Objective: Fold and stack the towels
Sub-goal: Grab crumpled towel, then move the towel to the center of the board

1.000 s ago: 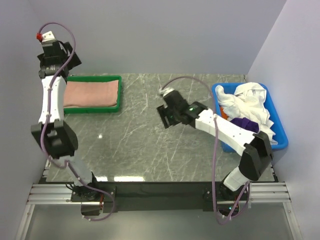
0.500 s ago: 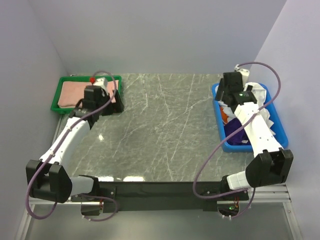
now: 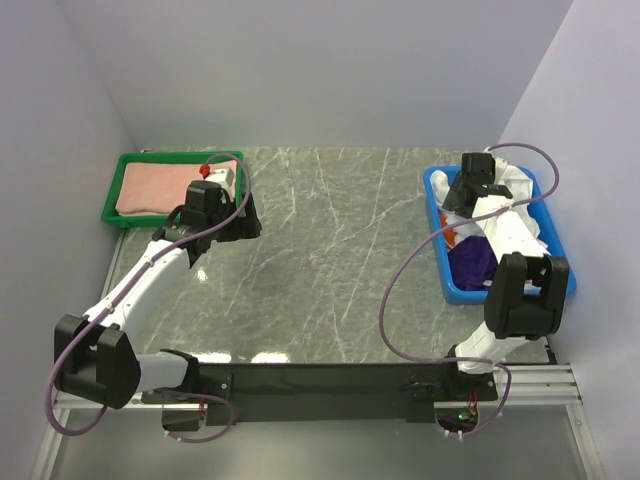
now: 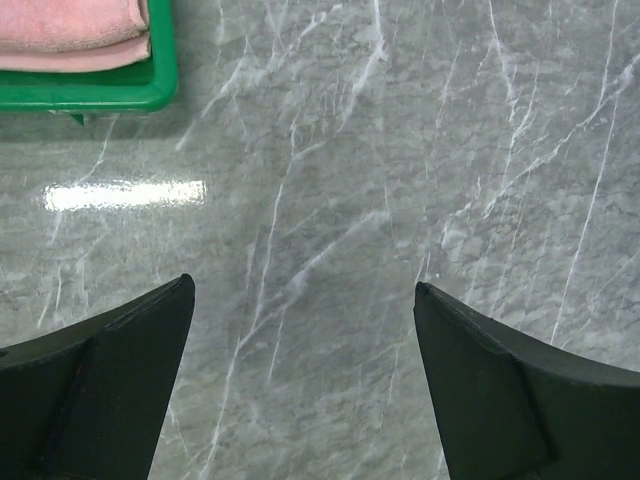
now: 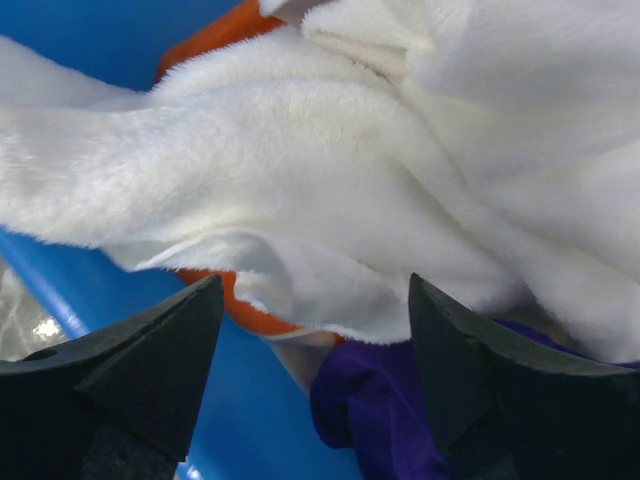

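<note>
**Step in hand (my judgement):** you are picking the next towel from the bin.
- Your right claw [image 5: 315, 290] hangs over the blue bin [image 3: 562, 285] at the far right of the table [image 3: 340, 260]. Its jaws are wide and hold nothing.
- It sits directly above the white towel [image 5: 400, 170]. An orange towel [image 5: 215, 40] and a purple towel [image 5: 380, 420] lie beneath that.
- Your left claw [image 4: 302, 288] is likewise wide and empty, above bare table just right of the green tray [image 4: 100, 95].
- That tray is at the far left, and a pink towel [image 4: 70, 25] lies folded in it.

**Next move:** lower the right claw onto the white pile and close on a single edge or fold. The plush cloth is bunched, so a deep grab could drag its neighbours out too. The towel will then need the open middle of the table for spreading.

**Surface:** grey-green marble pattern, glossy, with a glare patch [image 4: 125, 193] near the tray.

**Room:** plain pale walls [image 3: 300, 70] on the left, far and right sides.
</note>
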{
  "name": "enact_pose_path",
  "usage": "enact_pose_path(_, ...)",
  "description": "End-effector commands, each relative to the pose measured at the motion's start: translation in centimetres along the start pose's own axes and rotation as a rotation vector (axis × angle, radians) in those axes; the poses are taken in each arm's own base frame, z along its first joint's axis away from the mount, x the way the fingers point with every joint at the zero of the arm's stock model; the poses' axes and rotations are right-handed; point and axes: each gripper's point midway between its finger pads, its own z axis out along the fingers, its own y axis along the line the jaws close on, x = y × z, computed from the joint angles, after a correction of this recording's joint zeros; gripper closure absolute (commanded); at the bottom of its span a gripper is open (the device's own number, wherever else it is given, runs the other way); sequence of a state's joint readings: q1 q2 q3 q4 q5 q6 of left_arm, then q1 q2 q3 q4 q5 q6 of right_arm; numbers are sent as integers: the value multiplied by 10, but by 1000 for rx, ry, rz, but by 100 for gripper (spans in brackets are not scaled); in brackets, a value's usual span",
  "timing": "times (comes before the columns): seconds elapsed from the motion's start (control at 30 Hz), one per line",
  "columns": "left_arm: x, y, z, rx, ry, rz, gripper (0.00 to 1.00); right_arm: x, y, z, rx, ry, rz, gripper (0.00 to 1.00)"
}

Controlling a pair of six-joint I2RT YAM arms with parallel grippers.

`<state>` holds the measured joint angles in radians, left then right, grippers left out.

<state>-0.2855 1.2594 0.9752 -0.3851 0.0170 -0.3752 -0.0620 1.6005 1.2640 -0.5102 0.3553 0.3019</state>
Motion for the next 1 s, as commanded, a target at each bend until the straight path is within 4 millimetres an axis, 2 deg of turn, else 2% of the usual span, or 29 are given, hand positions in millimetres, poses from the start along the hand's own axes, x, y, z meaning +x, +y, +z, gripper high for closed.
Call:
enact_pose_path(0.0, -22, -5, -3, 11, -70, 16, 4, -9, 5, 13, -29, -44, 45, 24)
enact_pose_path(0.07, -21, -6, -2, 13, -66, 16, 4, -8, 6, 14, -39, -45, 40, 35)
enact_pose_path(0.1, -20, -6, -2, 16, -63, 16, 5, -8, 4, 13, -33, -51, 36, 49)
enact_pose_path(0.2, -19, -7, 0, 22, -58, 15, 5, -19, 0, 4, -29, -96, 30, 75)
enact_pose_path(0.23, -19, -8, -1, 24, -55, 14, 5, -25, -1, 0, -27, -109, 31, 90)
enact_pose_path(0.27, -19, -7, 0, 24, -55, 12, 5, -31, -5, -5, -13, -126, 31, 96)
enact_pose_path(0.3, -18, -7, 0, 24, -54, 13, 5, -46, -5, -16, -16, -163, 28, 100)
enact_pose_path(0.37, -18, -8, 0, 27, -54, 12, 5, -64, -9, -32, -15, -203, 30, 100)
enact_pose_path(0.4, -18, -8, 0, 27, -54, 12, 5, -78, -11, -45, -24, -244, 23, 100)
enact_pose_path(0.43, -18, -8, 0, 27, -53, 11, 5, -104, -8, -64, -44, -305, 35, 100)
enact_pose_path(0.5, -19, -8, 0, 27, -54, 12, 5, -136, -7, -92, -63, -388, 19, 100)
enact_pose_path(0.53, -18, -8, 1, 27, -49, 9, 5, -167, -4, -120, -88, -463, 34, 100)
enact_pose_path(0.57, -18, -9, 1, 28, -49, 10, 5, -184, -3, -135, -97, -504, 35, 100)
enact_pose_path(0.6, -17, -8, 1, 27, -48, 10, 5, -198, -1, -142, -97, -527, 20, 100)
enact_pose_path(0.63, -17, -8, 2, 26, -45, 9, 5, -233, -1, -179, -126, -619, 47, 100)
enact_pose_path(0.67, -17, -8, 2, 25, -47, 9, 5, -247, 4, -196, -149, -660, 47, 100)
enact_pose_path(0.7, -18, -8, 2, 24, -49, 9, 5, -260, 9, -202, -160, -691, 33, 100)
enact_pose_path(0.73, -17, -6, 2, 18, -48, 10, 5, -289, 9, -243, -203, -800, 63, 100)
enact_pose_path(0.77, -17, -6, 3, 16, -45, 10, 5, -301, 12, -260, -226, -850, 69, 100)
enact_pose_path(0.8, -17, -6, 2, 14, -49, 10, 5, -317, 20, -289, -272, -926, 80, 100)
enact_pose_path(0.83, -17, -5, 3, 10, -47, 10, 5, -329, 25, -308, -300, -992, 70, 100)
enact_pose_path(0.87, -17, -5, 3, 9, -46, 11, 5, -336, 34, -324, -352, -1039, 57, 100)
enact_pose_path(0.93, -17, -4, 4, 7, -45, 11, 5, -349, 53, -369, -444, -1181, 46, 100)
enact_pose_path(0.97, -17, -4, 4, 7, -45, 13, 5, -349, 66, -385, -501, -1229, 23, 100)
